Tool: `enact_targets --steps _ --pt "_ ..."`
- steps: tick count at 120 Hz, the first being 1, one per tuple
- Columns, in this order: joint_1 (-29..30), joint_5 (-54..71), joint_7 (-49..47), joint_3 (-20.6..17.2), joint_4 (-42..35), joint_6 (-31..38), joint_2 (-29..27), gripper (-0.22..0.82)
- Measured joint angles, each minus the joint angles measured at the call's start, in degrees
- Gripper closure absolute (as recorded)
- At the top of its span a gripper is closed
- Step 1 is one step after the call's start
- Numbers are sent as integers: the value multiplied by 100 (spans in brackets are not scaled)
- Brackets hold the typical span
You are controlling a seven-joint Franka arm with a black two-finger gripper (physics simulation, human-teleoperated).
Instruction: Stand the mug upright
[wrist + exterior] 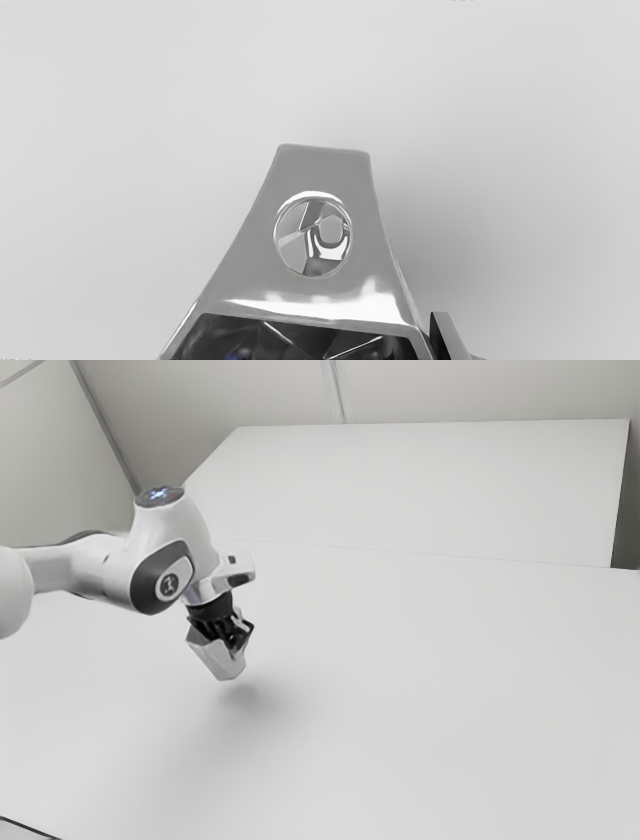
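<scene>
Hanging from the end effector (236,636), the mug (218,658); above the table (430,690)

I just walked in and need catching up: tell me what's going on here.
A white robot arm holds a glossy, pale grey, tapered mug in its black two-finger pincer, apparently just above the smooth white tabletop, where a soft shadow falls. The mug leans, narrow end down, and is not yet standing on the tabletop.
</scene>
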Motion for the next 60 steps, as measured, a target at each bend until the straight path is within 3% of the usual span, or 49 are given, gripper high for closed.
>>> enact_targets --steps 60 --pt "-2 231 -1143 -5 -277 622 304 78"
